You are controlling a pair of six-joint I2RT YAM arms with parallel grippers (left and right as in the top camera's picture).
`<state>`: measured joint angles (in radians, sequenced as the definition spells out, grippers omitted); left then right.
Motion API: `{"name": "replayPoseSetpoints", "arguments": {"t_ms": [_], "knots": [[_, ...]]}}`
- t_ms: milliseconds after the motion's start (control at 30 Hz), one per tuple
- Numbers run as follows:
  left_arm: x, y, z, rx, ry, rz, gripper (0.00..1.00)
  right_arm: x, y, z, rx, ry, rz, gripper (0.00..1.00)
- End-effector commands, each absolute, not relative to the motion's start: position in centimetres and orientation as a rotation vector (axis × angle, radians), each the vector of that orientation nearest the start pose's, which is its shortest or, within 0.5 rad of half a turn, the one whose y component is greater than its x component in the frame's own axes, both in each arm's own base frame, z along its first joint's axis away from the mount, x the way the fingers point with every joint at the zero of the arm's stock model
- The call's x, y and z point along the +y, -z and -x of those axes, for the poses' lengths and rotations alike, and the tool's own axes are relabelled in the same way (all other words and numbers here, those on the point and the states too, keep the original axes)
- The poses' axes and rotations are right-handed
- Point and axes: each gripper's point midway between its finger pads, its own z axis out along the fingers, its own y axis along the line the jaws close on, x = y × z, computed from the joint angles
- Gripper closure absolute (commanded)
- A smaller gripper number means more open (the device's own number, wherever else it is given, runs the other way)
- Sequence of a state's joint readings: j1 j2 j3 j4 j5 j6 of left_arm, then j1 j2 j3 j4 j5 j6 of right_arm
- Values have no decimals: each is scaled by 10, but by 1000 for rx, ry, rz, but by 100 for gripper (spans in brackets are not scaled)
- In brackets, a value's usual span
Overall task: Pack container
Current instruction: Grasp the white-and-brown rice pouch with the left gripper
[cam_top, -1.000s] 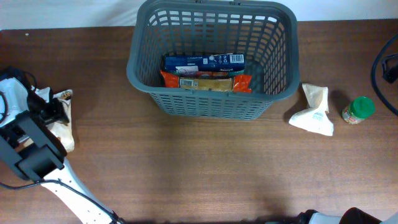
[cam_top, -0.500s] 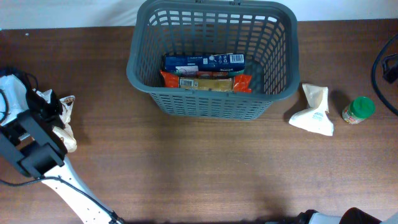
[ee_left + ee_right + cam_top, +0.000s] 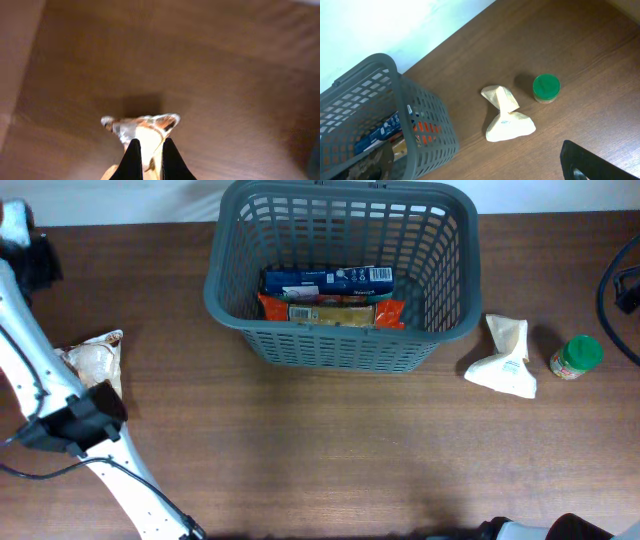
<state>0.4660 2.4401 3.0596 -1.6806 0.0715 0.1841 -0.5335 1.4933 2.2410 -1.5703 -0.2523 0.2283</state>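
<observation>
Grey container (image 3: 213, 284), two packs (image 3: 326, 280), one jar (image 3: 577, 356), left tool (image 3: 148, 146) empty, right tool (image 3: 581, 161) unclear

Counted one basket (image 3: 340, 345), holding one blue box (image 3: 326, 279) and one orange packet (image 3: 332, 311). On the table were one cream pouch (image 3: 505, 358), one green-lidded jar (image 3: 577, 356) and one clear snack bag (image 3: 100, 355).
</observation>
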Motion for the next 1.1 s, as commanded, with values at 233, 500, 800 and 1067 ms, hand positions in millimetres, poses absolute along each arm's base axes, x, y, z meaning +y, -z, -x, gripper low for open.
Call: {"name": "replayPoseSetpoints", "arguments": {"t_ms": [233,500,800,1067], "knots": [[219,-170,-429,2943,-115,458,52,-119,-411,-282,2235,-146,-768,1],[224,-98,-406,3125,-88,511,7,-119,-411,-282,2235,-146,-767,1],[249,-60,-390,3138,-93,624,6,-119,-411,-282,2235,-146,-768,1],[249,-25,-393,3116,-10,624,6,-119,-411,-282,2235,-146,-767,1]]}}
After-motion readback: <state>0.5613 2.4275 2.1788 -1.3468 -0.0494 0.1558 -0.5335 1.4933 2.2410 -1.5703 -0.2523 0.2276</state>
